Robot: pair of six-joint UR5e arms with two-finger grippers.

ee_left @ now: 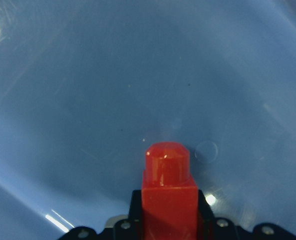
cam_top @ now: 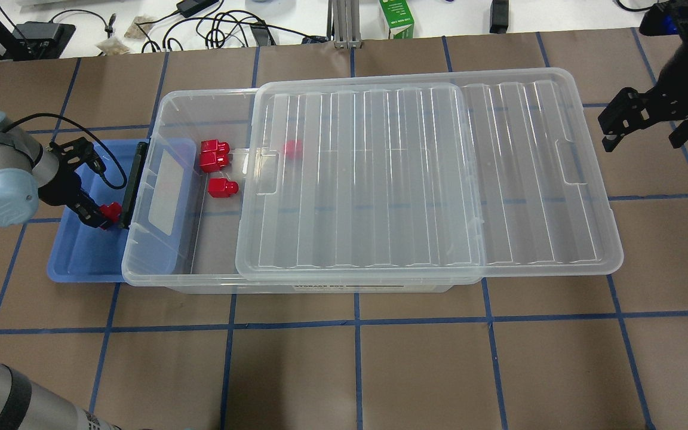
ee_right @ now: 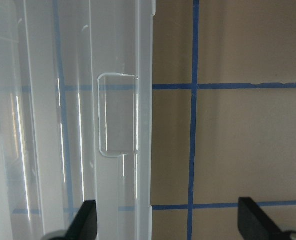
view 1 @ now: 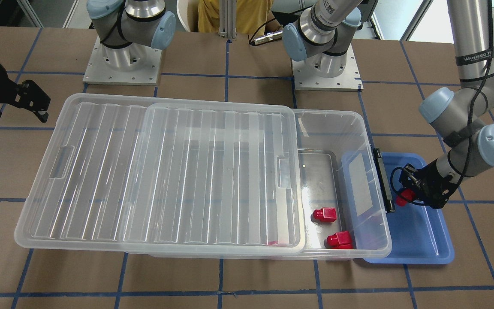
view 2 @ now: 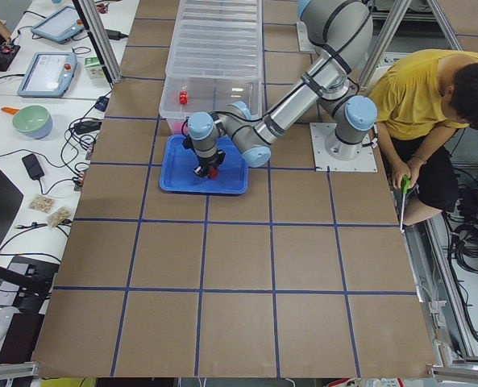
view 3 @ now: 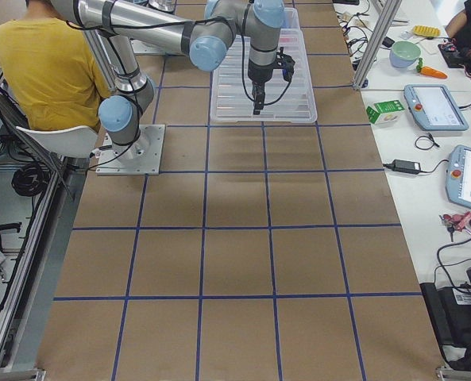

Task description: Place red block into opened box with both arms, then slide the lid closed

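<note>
Currently, the holdings as I read them from my station:

1. Red block (ee_left: pixel 168 190): clamped in the left pincer (cam_top: pixel 105 218), which is closed on the wider body so that the narrow stub projects past the fingertips. It is low over the blue tray (cam_top: pixel 81 263), just outside the box's short end. I cannot tell whether it touches the tray floor. My judgement: the pick is made, and the carry over the wall is not yet done.

2. Box (cam_top: pixel 212 94): clear bin on the bench, its black clasp bar (cam_top: pixel 135 185) facing the tray. Two red blocks (cam_top: pixel 215 154) already lie in the uncovered end, and a third shows faintly under the lid.

3. Lid (cam_top: pixel 427 179): rests on the box, drawn toward my right arm's side and overhanging that end. I take the gap left at the clasp end to be the drop opening.

4. Right pincer (cam_top: pixel 645 134): spread wide, holding nothing. It hangs just beyond the lid's overhanging edge, near the notch there. It looks parked so that it can push the lid shut once the block is in.
</note>
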